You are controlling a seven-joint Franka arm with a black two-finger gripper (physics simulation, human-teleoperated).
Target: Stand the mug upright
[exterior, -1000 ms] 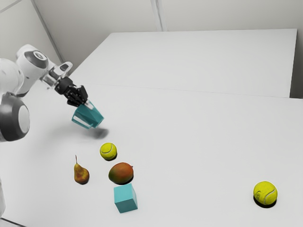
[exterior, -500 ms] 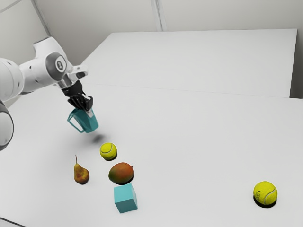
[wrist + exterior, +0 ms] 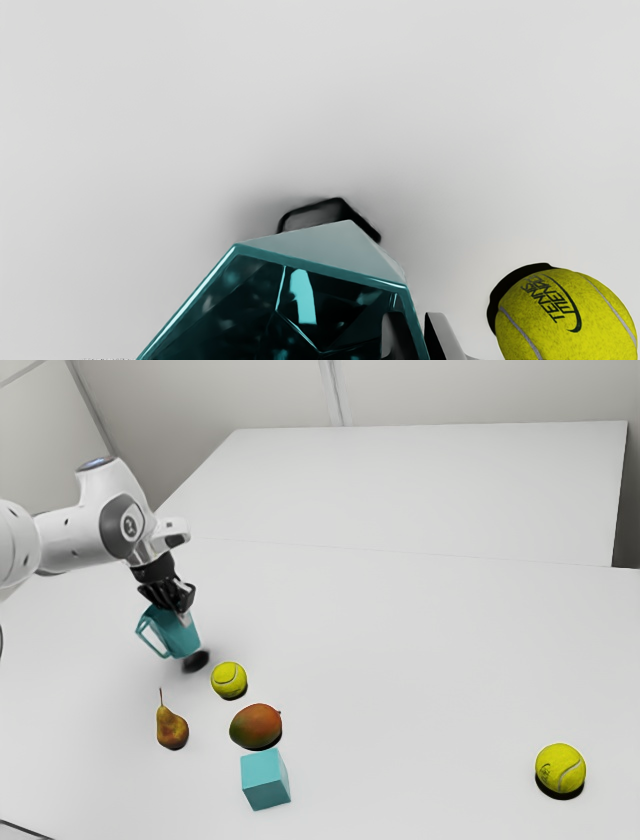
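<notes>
Pale walls (image 3: 480, 395) rose behind our white bench (image 3: 400, 660), and toward its side at the exterior view's left we had the teal mug (image 3: 178, 633) in our grip. Its mouth faced up toward our hand, its base pointed down, and its handle (image 3: 148, 632) stuck out toward the exterior view's left. By our judgement the task was well along but not finished: the mug was close to upright, yet it leaned a little, and from the dark shadow (image 3: 197, 661) showing apart from its body we took it to be hanging just above the bench. What was left, as we read it, was to take out that lean, bring the base down flat and let go without tipping it. Our jaws were closed on the mug's side wall near the rim, one finger (image 3: 393, 337) inside the cup and the other finger (image 3: 444, 335) outside, with only the thickness of the wall between them. Such a pinch on one side might let the mug swing if its base met the bench unevenly. Nearby sat a tennis ball (image 3: 229, 680), the thing we most needed to miss on the way down. Farther from the bench's far edge (image 3: 400, 552) lay a pear (image 3: 172, 729), a mango (image 3: 256, 727) and a teal cube (image 3: 265, 780).
</notes>
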